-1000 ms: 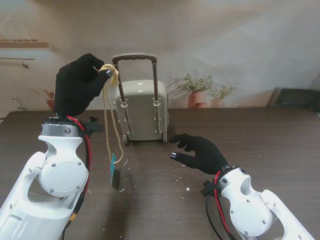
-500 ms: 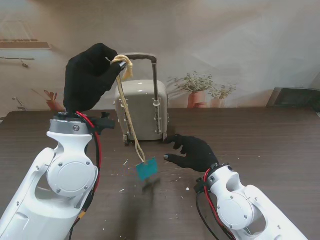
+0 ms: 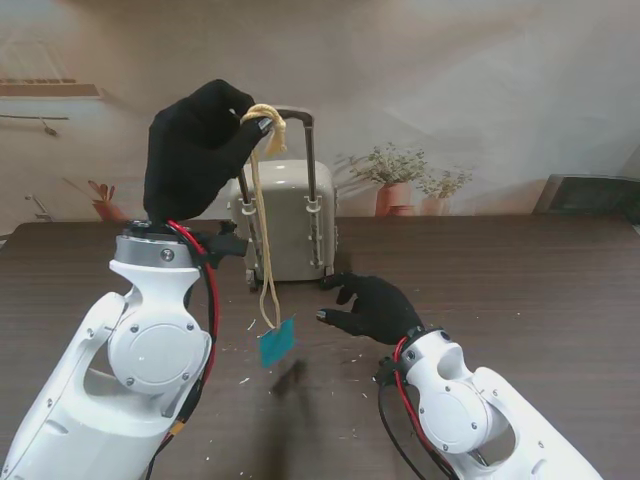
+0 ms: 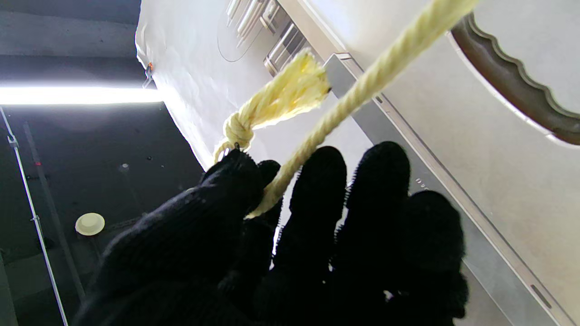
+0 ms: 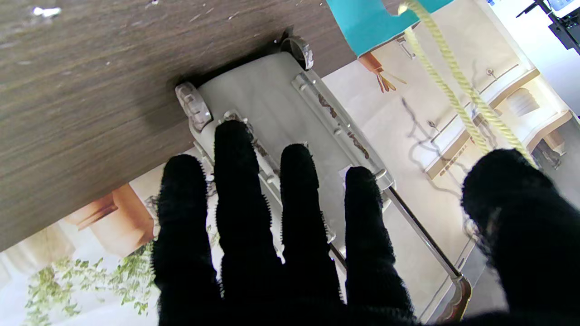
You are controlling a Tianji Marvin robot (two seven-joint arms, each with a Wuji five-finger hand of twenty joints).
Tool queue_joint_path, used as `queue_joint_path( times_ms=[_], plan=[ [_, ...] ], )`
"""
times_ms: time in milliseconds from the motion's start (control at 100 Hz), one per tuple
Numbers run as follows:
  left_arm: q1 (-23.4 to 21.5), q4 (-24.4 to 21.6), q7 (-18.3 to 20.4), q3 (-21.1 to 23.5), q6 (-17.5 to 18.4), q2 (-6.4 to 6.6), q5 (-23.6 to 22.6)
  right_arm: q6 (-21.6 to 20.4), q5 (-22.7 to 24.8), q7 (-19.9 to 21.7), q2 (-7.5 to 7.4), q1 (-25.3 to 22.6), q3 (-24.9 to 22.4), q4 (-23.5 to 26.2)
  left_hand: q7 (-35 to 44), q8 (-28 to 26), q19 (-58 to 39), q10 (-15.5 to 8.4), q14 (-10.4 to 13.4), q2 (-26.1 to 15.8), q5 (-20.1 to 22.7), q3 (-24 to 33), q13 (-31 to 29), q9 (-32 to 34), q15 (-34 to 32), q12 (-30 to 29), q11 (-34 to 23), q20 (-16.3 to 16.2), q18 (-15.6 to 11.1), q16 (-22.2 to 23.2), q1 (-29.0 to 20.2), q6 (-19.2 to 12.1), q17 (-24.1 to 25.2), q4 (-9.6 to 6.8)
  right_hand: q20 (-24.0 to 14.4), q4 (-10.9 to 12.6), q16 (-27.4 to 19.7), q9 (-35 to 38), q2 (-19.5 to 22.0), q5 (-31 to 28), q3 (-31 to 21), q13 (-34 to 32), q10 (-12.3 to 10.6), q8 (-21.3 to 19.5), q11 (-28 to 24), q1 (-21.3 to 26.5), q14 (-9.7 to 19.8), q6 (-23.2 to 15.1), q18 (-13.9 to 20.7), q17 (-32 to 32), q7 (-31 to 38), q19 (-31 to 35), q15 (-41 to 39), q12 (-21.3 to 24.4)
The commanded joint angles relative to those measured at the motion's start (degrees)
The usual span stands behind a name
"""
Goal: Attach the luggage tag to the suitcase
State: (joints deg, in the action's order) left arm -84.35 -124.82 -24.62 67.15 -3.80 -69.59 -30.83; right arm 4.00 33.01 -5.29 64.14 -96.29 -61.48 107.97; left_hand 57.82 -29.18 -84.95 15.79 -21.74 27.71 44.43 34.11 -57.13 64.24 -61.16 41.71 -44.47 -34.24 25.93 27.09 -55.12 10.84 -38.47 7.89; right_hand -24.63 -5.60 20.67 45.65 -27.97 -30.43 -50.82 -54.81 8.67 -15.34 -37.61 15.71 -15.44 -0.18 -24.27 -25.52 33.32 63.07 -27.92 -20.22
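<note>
One suitcase, one tag, one cord, two gloved hands, so not a lot going on count-wise. The suitcase is a small beige hard-shell standing upright on the dark wood table, with its brown handle pulled up on two thin rails (two clear wheels show at its base in the right wrist view). The tag is a flat teal card hanging off a pale yellow twisted cord, dangling in the air just in front of the suitcase and above the table, not touching either as far as I can tell. The left hand is raised up beside the handle, fingers pinched shut on the knotted, frayed top end of the cord. The right hand is low over the table, just in front of the suitcase's base and right of the tag, fingers spread and holding nothing. A few pale crumbs are scattered on the table.
</note>
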Motion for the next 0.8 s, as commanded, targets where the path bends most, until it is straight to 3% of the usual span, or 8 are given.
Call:
queue_joint_path(
  times_ms=[0, 570, 790],
  plan=[
    [0.23, -0.61, 0.65, -0.06, 0.0, -0.27, -0.05, 0.51, -0.26, 0.94, 0.44, 0.82, 0.6, -0.72, -0.28, 1.23, -1.43, 1.6, -3.04, -0.49, 0.99, -1.33, -1.09, 0.35, -0.04, -0.1, 0.36, -0.98, -1.22, -0.08, -2.61, 0.14, -0.75, -0.87, -1.01, -2.06, 1.1, 1.84, -1.01, 1.2, -2.04, -1.91, -0.81, -0.53, -1.52, 1.36, -0.25, -0.23, -1.35, -0.47, 0.81, 1.79, -1.4, -1.27],
    [0.5, -0.24, 0.34, -1.32, -0.1, -0.52, 0.7, 1.82, -7.28, 2.78, 1.16, 5.68, 6.82, -2.94, -0.57, 1.92, -1.51, 1.64, -3.1, -0.76, 1.07, -2.38, -0.98, 0.31, -0.17, -0.19, 0.42, -0.98, -1.17, -0.02, -2.98, 0.22, -0.78, -1.19, -4.97, -2.55, 4.19, 3.94, -2.43, -3.13, -3.74, -3.47, -1.69, -1.08, -9.41, 2.34, 0.35, -3.39, -1.54, -3.01, 2.16, 8.14, -11.27, -7.84],
    [1.17, 0.62, 0.18, -2.0, -0.33, -0.63, 0.73, 1.84, -8.58, 3.98, 0.99, 5.45, 8.12, -2.32, -0.64, 2.17, -1.53, 1.63, -3.07, -0.81, 1.1, -2.79, -0.96, 0.3, -0.22, -0.21, 0.4, -0.97, -1.2, 0.01, -3.18, 0.26, -0.78, -1.34, -8.25, -2.97, 6.06, 5.09, -3.23, -8.89, -6.45, -4.18, -2.4, -3.31, -15.2, 3.52, 1.26, -5.53, -1.38, -4.9, 3.93, 12.47, -17.89, -13.09]
  ],
)
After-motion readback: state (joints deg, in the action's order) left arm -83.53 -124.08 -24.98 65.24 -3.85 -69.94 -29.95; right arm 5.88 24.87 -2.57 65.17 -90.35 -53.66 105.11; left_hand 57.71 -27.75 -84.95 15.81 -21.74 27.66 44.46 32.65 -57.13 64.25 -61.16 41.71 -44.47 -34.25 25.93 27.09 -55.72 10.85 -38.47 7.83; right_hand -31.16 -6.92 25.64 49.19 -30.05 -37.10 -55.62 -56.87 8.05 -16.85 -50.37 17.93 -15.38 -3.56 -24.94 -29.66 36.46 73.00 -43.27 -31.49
